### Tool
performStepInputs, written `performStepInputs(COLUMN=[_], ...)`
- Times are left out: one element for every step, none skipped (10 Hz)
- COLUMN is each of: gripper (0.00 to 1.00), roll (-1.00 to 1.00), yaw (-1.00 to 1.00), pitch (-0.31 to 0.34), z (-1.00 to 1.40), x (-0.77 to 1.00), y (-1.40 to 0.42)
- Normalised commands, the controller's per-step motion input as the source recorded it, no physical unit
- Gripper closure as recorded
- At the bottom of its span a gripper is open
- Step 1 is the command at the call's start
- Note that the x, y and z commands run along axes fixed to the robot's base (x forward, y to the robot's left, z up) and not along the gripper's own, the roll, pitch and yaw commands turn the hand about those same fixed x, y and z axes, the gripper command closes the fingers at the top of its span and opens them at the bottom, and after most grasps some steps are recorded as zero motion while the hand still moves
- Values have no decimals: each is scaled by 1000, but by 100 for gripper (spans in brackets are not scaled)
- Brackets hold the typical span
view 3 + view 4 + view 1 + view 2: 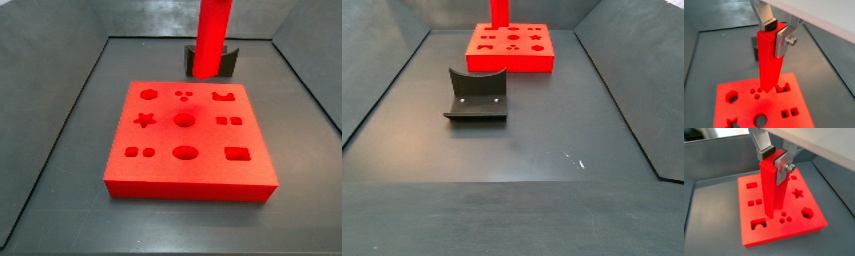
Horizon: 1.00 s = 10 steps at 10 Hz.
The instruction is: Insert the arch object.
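Note:
My gripper (776, 31) shows in both wrist views (776, 159). Its silver fingers stand on either side of the top of a tall thin red pole (769, 65), shut on it. The pole hangs upright, and its lower end is by the arch-shaped hole (759, 223) of the flat red board (784, 230). The pole (211, 35) and the board (187, 185) also show in both side views. There the gripper is above the picture's edge. The small dark arch object is in view.
The dark fixture (476, 95) stands on the grey floor apart from the board (509, 65); in a side view it is behind the pole (230, 60). Grey walls ring the floor. The board has several shaped holes.

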Motion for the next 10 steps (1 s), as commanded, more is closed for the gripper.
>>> performStepInputs(gripper=[100,100,100,100,100,100,100,100,100,100], roll=[0,0,0,0,0,0,0,0,-29,0], yaw=[-997,-997,-991,-986,-971,-931,-914,-909,-497,0], pitch=[-44,-51,-67,-74,-91,-96,-84,-84,0,0], z=[-80,-69,-46,-34,-46,-103,-146,-143,0,0], x=[123,126,131,140,154,206,231,237,360,23], y=[74,74,80,83,94,91,77,74,83,0])
